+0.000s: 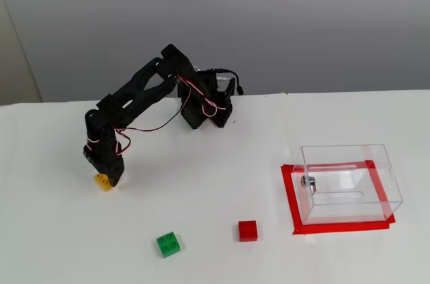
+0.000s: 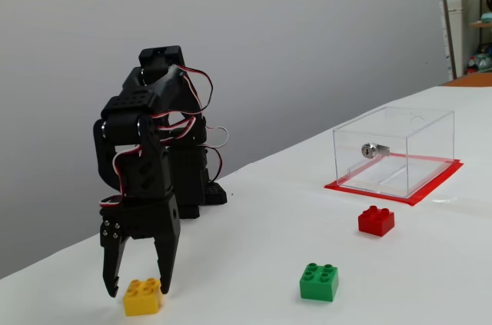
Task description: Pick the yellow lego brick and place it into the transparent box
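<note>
The yellow lego brick [image 1: 103, 181] lies on the white table at the left, also in the other fixed view [image 2: 142, 296]. My gripper [image 1: 108, 176] points straight down over it. Its jaws [image 2: 138, 289] stand open, one finger on each side of the brick, tips close to the table. I cannot see the fingers pressing on the brick. The transparent box [image 1: 342, 156] stands empty far to the right on a red tape frame, also in the other fixed view [image 2: 392, 148].
A green brick [image 1: 168, 244] [image 2: 319, 282] and a red brick [image 1: 248, 230] [image 2: 376, 220] lie on the table between the gripper and the box. The arm's base [image 1: 201, 106] stands at the back. The red tape frame [image 1: 290, 203] surrounds the box.
</note>
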`<state>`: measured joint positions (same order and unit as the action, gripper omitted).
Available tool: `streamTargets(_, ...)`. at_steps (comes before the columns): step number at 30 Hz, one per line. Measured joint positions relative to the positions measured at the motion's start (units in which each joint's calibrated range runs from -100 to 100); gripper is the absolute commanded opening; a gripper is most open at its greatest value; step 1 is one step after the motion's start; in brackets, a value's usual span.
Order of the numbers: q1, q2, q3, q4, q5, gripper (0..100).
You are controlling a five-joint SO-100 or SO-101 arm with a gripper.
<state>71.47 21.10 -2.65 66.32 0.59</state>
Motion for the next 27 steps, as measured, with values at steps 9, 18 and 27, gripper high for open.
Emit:
streamTargets(9, -0.4, 1.0, 0.0, 0.0, 0.0, 27)
streamTargets(18, -0.4, 1.0, 0.0, 0.0, 0.0, 27)
streamTargets(27, -0.3, 1.0, 0.0, 0.0, 0.0, 14)
